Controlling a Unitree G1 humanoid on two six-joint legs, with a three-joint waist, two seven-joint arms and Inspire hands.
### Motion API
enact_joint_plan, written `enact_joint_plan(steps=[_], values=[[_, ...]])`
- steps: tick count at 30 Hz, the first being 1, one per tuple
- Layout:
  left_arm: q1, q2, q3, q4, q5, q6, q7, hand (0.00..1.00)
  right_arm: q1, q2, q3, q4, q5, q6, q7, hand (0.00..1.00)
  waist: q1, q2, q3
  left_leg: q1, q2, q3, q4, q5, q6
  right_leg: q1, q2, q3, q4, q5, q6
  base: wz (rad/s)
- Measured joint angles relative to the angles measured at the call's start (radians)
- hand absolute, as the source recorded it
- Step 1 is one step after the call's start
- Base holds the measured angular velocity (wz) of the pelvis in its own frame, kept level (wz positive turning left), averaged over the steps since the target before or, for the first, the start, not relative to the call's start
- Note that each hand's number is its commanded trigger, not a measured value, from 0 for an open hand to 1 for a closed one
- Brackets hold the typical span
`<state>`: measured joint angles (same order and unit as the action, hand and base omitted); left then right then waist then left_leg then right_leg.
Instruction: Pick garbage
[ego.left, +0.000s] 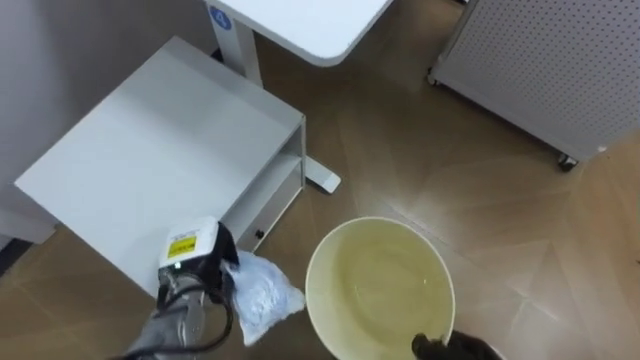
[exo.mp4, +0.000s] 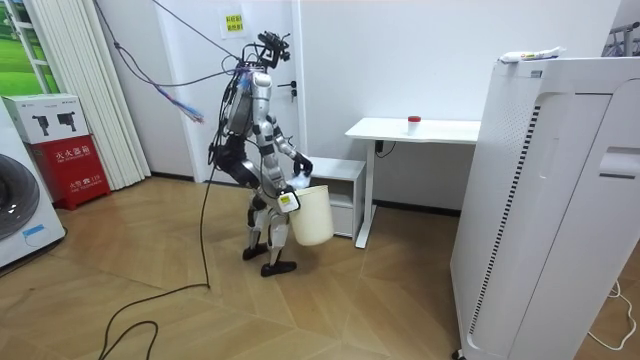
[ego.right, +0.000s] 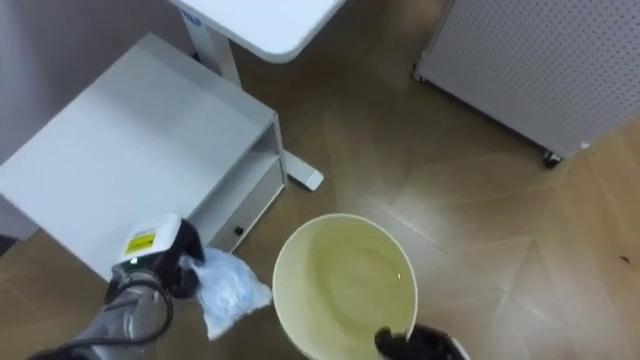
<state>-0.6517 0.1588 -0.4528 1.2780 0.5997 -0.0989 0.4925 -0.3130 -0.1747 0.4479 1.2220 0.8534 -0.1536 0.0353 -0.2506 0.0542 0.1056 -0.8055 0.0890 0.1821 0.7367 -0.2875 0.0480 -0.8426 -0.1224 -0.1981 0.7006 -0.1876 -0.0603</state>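
We have the garbage, a crumpled white bag (ego.left: 262, 292), pinched in the left robot hand (ego.left: 205, 265) just beside the pale bucket (ego.left: 375, 285), not yet over it. The bucket looks empty, so the drop remains. The right robot hand (ego.left: 455, 348) sits at the bucket's rim, cut off at the frame's edge; it grips the rim.

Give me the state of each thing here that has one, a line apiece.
bucket: mouth up, nothing inside, held off the floor.
plastic bag: crumpled, held beside the bucket's rim, not inside it.
left hand: fingers curled round the plastic bag.
right hand: fingers gripping the bucket's near rim.
white cabinet: standing on the floor, shelf front open.
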Motion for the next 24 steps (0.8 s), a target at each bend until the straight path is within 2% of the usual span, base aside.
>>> enact_joint_plan(steps=[3, 7, 10, 11, 15, 16, 17, 18, 19, 24], values=[[0.014, -0.048, 0.002, -0.017, -0.021, -0.023, 0.008, 1.00, -0.004, 0.010, 0.001, 0.024, -0.001, -0.013, 0.001, 1.00, 0.015, -0.001, -0.0002, 0.032, -0.003, 0.006, -0.032, 0.007, -0.001, 0.027, 0.001, 0.002, -0.025, 0.002, 0.003, 0.02], [0.064, -0.121, -0.002, -0.045, -0.082, -0.069, 0.008, 1.00, -0.005, 0.041, 0.003, 0.062, -0.002, -0.032, 0.001, 1.00, 0.014, -0.005, -0.0016, 0.075, -0.014, 0.007, -0.079, 0.017, -0.005, 0.067, 0.001, 0.002, -0.060, 0.004, 0.009, 0.01], [0.111, -0.163, -0.007, -0.078, -0.107, -0.085, 0.004, 1.00, -0.002, 0.061, 0.012, 0.064, 0.001, -0.032, 0.001, 1.00, 0.015, -0.008, -0.0041, 0.088, -0.014, 0.011, -0.087, 0.020, -0.006, 0.081, 0.004, -0.001, -0.078, 0.005, 0.011, 0.00], [0.121, -0.169, -0.011, -0.083, -0.108, -0.089, 0.004, 1.00, 0.000, 0.065, 0.012, 0.064, 0.001, -0.032, 0.001, 1.00, 0.016, -0.011, -0.0054, 0.090, -0.015, 0.012, -0.090, 0.020, -0.006, 0.082, 0.003, -0.001, -0.080, 0.006, 0.011, 0.00], [0.196, -0.191, -0.087, -0.111, -0.117, -0.100, -0.002, 1.00, 0.011, 0.068, 0.035, 0.066, 0.000, -0.031, 0.005, 1.00, 0.042, -0.029, -0.0193, 0.123, -0.024, 0.016, -0.123, 0.030, -0.006, 0.107, 0.002, 0.005, -0.098, 0.007, 0.015, 0.01], [0.211, -0.192, -0.107, -0.111, -0.117, -0.100, -0.005, 0.93, 0.011, 0.071, 0.042, 0.066, -0.001, -0.028, 0.008, 1.00, 0.044, -0.035, -0.0244, 0.131, -0.031, 0.016, -0.132, 0.032, -0.006, 0.113, 0.000, 0.005, -0.101, 0.007, 0.016, 0.06], [0.216, -0.192, -0.115, -0.111, -0.118, -0.100, -0.008, 0.51, 0.011, 0.073, 0.043, 0.065, -0.001, -0.028, 0.011, 1.00, 0.046, -0.037, -0.0254, 0.133, -0.031, 0.016, -0.134, 0.034, -0.006, 0.117, 0.000, 0.004, -0.105, 0.008, 0.017, 0.05], [0.221, -0.193, -0.124, -0.111, -0.119, -0.100, -0.016, 0.15, 0.014, 0.073, 0.051, 0.061, 0.000, -0.028, 0.014, 1.00, 0.048, -0.037, -0.0255, 0.138, -0.031, 0.015, -0.139, 0.037, -0.005, 0.125, 0.001, 0.001, -0.115, 0.011, 0.019, 0.05], [0.223, -0.193, -0.132, -0.111, -0.117, -0.100, -0.025, 0.00, 0.018, 0.073, 0.056, 0.055, -0.002, -0.028, 0.022, 1.00, 0.050, -0.037, -0.0257, 0.143, -0.030, 0.012, -0.142, 0.038, -0.004, 0.129, -0.001, 0.001, -0.117, 0.013, 0.021, 0.04], [0.235, -0.193, -0.144, -0.113, -0.115, -0.098, -0.043, 0.00, 0.021, 0.073, 0.062, 0.053, -0.038, -0.028, 0.033, 1.00, 0.068, -0.037, -0.0268, 0.152, -0.034, 0.021, -0.152, 0.042, 0.002, 0.135, -0.008, 0.000, -0.116, 0.016, 0.024, 0.00]])
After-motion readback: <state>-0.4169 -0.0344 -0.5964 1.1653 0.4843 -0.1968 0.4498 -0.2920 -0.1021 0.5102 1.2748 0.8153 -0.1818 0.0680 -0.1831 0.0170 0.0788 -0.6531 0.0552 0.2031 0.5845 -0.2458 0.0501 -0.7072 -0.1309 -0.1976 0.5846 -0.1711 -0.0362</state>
